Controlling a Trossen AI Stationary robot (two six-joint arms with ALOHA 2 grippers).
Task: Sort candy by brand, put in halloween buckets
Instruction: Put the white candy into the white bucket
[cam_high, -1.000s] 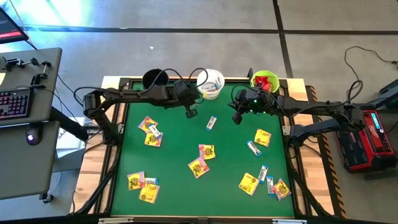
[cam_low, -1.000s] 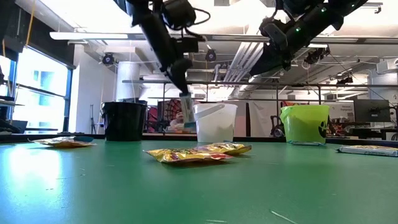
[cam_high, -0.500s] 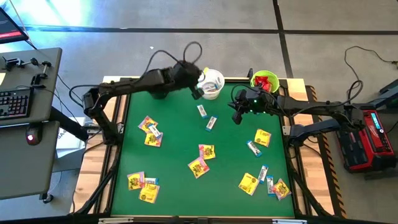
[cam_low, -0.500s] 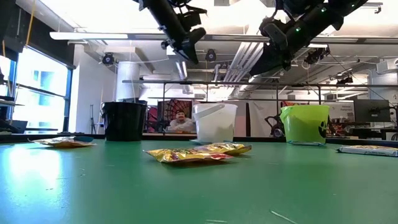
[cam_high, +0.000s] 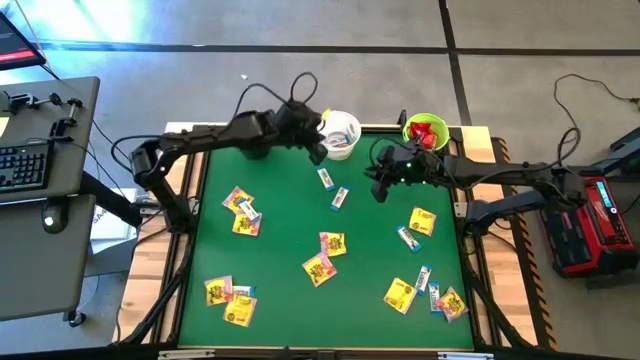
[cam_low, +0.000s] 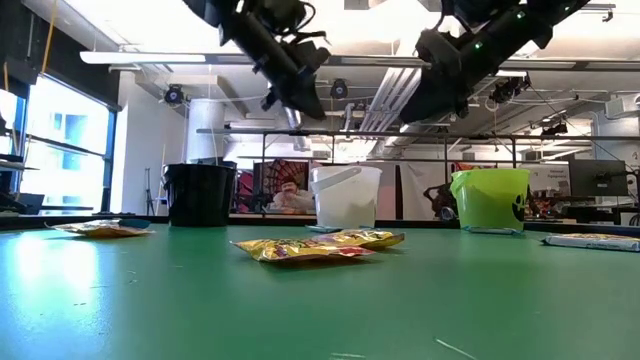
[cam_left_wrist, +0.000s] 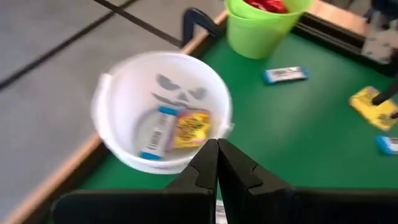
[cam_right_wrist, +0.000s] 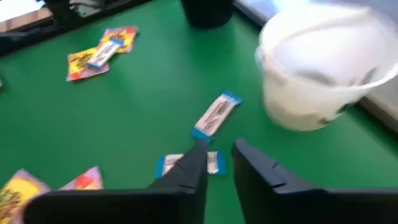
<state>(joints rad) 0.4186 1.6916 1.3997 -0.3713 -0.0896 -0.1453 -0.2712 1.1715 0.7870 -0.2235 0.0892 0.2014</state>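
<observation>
Candy packets, mostly yellow ones, lie scattered on the green table nearest to us. Farther, we see two white-and-blue bars near the right gripper, its fingers slightly apart and holding nothing. At the far edge, the left gripper, fingers pressed together, hovers beside the white bucket, between the black bucket and the lime green bucket.

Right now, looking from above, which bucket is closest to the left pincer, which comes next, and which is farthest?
1. The white bucket, just right of the left pincer, at the table's far edge.
2. The black bucket, farther off to its left, partly under the arm.
3. The green bucket, farthest, beyond the white one.
</observation>
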